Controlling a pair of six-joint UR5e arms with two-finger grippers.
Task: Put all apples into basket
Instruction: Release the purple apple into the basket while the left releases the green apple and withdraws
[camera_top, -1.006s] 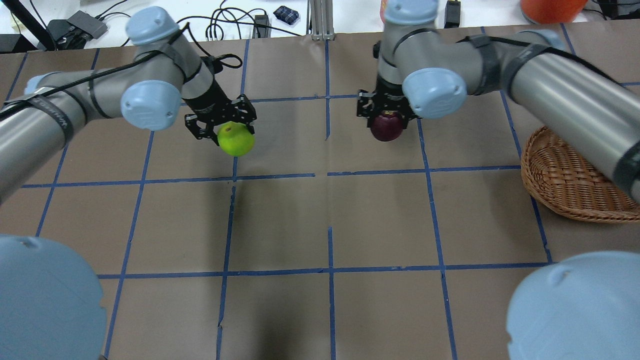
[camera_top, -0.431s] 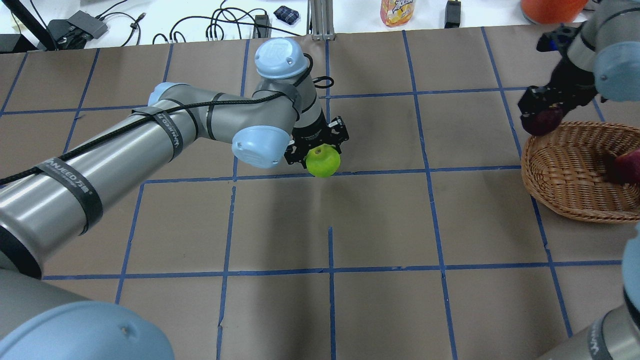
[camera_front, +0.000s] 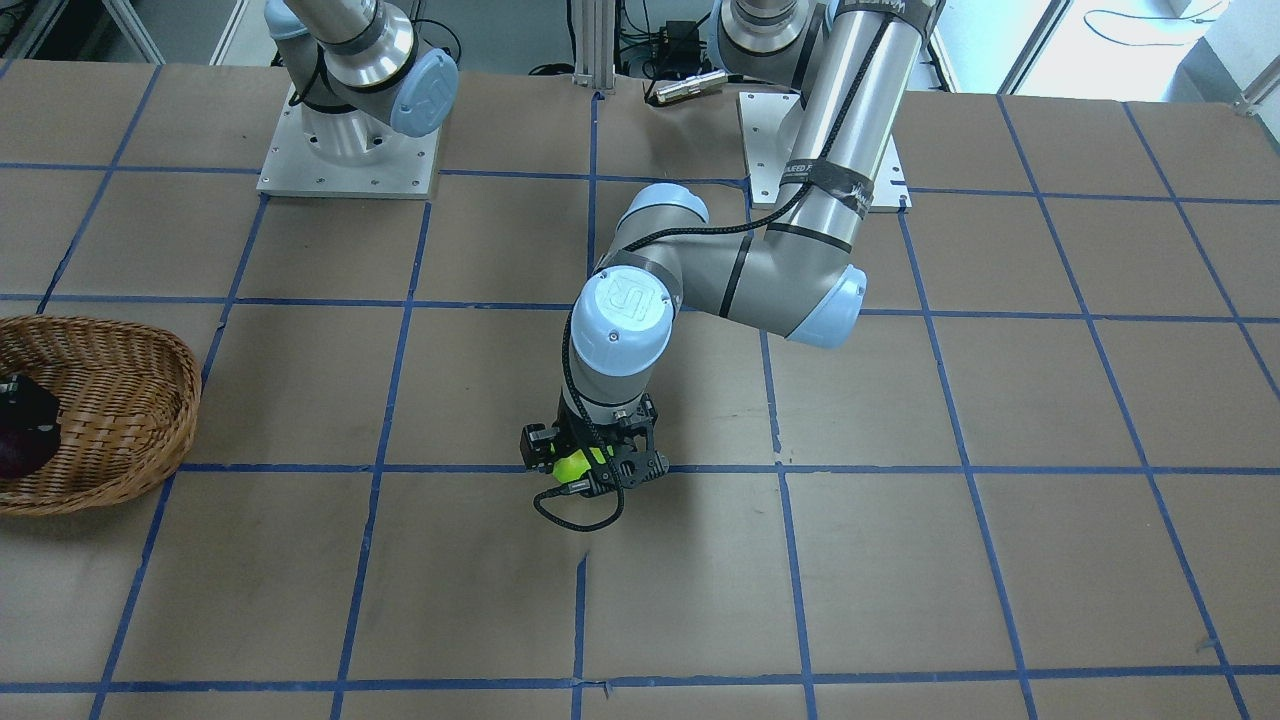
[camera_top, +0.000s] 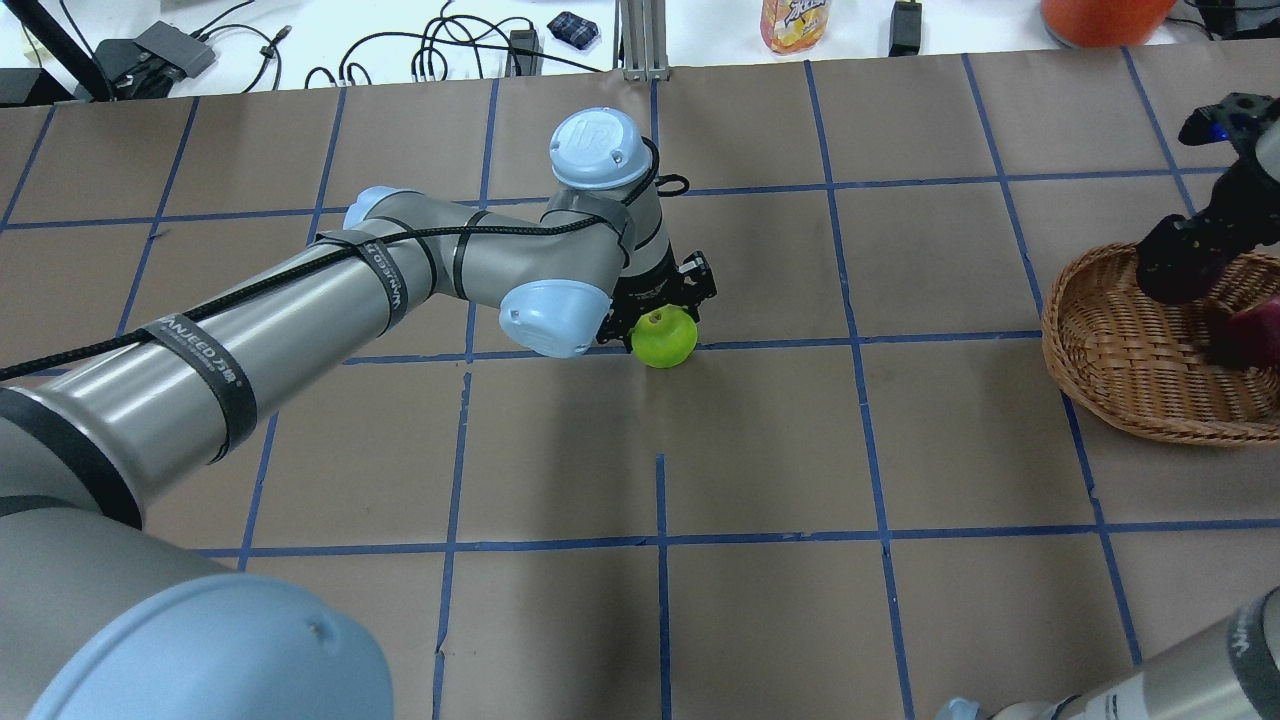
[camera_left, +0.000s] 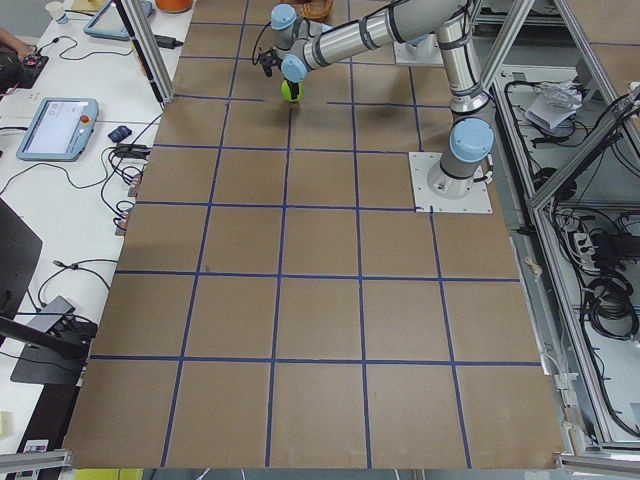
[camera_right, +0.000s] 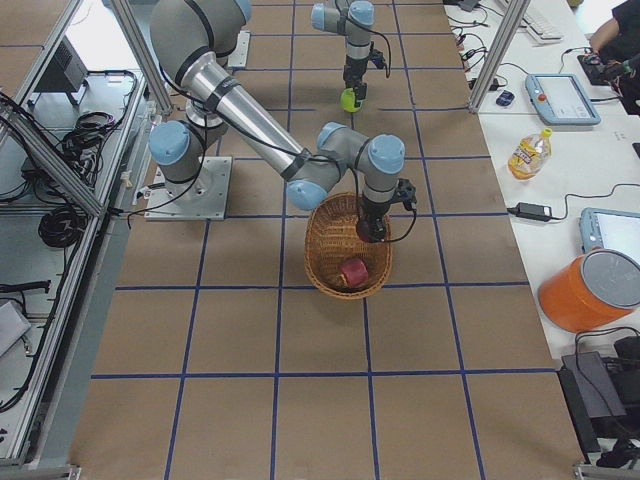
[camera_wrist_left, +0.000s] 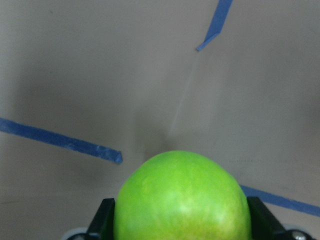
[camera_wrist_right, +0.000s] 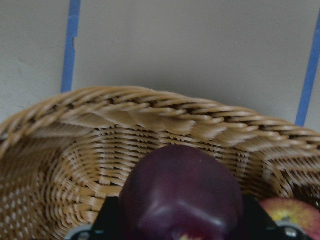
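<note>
Green apple (camera_top: 665, 338) is pinched in the left gripper's (camera_wrist_left: 181, 225) jaws over mid-table (camera_top: 760, 450). The purple apple (camera_wrist_right: 182, 195), clamped by the right gripper (camera_wrist_right: 180, 222), hangs over the basket (camera_wrist_right: 125, 115) at three o'clock. Both look firm, smooth and probably slippery, so grip across the widest middle.

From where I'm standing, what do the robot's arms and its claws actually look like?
The left arm and right arm are silver tubes with pale blue round joint caps. Black straps with white lettering hold a black cable along the left one. The left gripper and right gripper are black, angular, two-fingered.
</note>
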